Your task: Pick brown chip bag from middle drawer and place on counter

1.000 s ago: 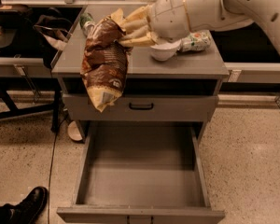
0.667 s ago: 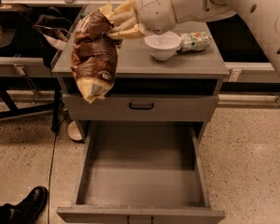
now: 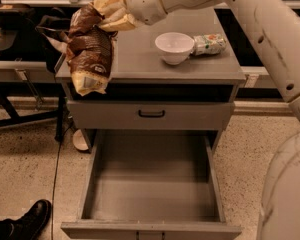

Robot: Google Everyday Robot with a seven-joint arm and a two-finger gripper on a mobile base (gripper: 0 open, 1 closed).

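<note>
The brown chip bag (image 3: 91,51) hangs from my gripper (image 3: 110,13) at the counter's left end. The gripper is shut on the bag's top tan end. The bag's lower tan end dangles over the counter's (image 3: 140,59) front left corner, in front of the cabinet's edge. The middle drawer (image 3: 151,184) is pulled fully out below and holds nothing that I can see. My white arm reaches in from the upper right.
A white bowl (image 3: 174,46) and a small green-and-white packet (image 3: 209,43) sit on the right part of the counter. The shallower top drawer (image 3: 151,115) is closed. A black shoe (image 3: 32,219) is on the floor at bottom left. Dark furniture stands to the left.
The gripper has carried the bag to the left, from the counter's front left part to its left end. The bag now hangs beside the left corner.
</note>
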